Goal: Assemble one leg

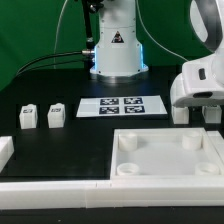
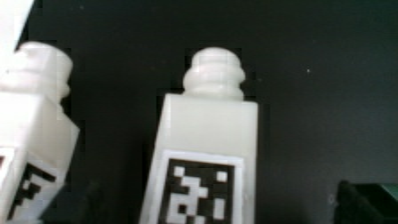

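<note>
Marker board (image 1: 122, 106) flat on black table (image 1: 60, 145); white tray (image 1: 160, 135) near it.

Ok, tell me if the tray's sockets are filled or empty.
Empty: the white tray has bare visible sockets; both legs sit outside it.

Exterior view: raised, looking from the side opposite the arm's base (image 1: 115, 50), facing across the black table (image 1: 60, 85); whole work area in frame; wrist view: very close on two legs (image 2: 210, 150) against the same black table; which legs, unclear.
</note>
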Robot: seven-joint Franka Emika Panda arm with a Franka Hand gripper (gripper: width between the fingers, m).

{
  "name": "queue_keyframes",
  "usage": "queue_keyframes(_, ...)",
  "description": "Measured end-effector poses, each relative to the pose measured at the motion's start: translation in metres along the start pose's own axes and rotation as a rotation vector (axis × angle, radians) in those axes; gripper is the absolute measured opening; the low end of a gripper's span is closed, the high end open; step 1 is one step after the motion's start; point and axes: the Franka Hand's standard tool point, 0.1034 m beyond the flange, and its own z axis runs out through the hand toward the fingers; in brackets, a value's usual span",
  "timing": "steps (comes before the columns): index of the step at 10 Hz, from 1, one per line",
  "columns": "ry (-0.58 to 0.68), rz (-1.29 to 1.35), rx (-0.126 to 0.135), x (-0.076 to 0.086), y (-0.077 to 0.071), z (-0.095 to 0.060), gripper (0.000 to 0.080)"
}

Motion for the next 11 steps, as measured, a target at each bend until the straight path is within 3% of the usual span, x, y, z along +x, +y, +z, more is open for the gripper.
queue_keyframes(2, -0.112, 0.003, -0.012, -0.0019, 0.0026, 0.0054, 0.0649)
queue_keyframes(3, -0.105, 0.002, -0.006, 0.0059, 0.0, 0.0056, 0.0649)
queue_keyframes(7, -0.104, 0.001, -0.006, 0.006, -0.0006, 0.0062, 0.0649)
queue_keyframes(8, -0.104, 0.001, -0.006, 0.006, -0.0006, 0.0062, 0.0539)
queue_keyframes(9, -0.104, 0.001, -0.006, 0.0059, -0.0006, 0.0061, 0.0539)
queue_keyframes(10, -0.103, 0.0, -0.006, 0.006, -0.0007, 0.0056, 0.0308)
queue_keyframes(11, -0.102, 0.0, -0.006, 0.0059, -0.0008, 0.0052, 0.0308)
